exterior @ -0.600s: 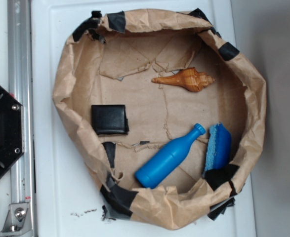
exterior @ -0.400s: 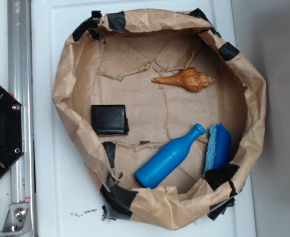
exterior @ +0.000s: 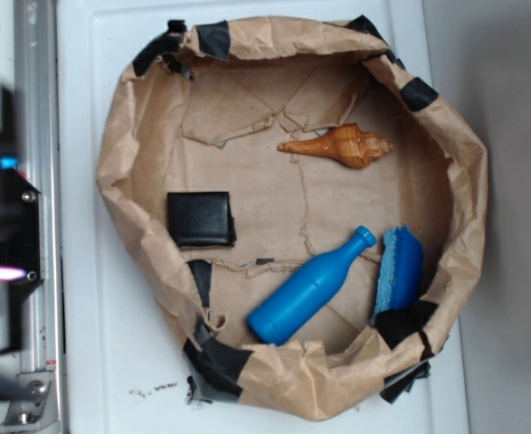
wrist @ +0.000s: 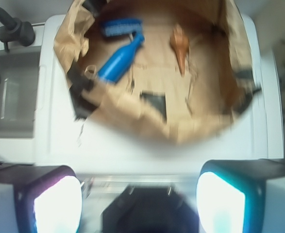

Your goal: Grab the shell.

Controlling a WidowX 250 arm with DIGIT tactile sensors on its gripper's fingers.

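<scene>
The claw point(wrist: 139, 194) hovers outside the paper-lined basket point(wrist: 132, 121), fingers spread wide and empty. The shell point(wrist: 180, 46) lies well ahead, slightly right of centre.

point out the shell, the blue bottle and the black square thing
shell point(exterior: 342, 146), exterior view, on its ridged middle.
blue bottle point(exterior: 306, 291), exterior view, on the middle of its body.
black square thing point(exterior: 200, 218), exterior view, on its flat top.
</scene>
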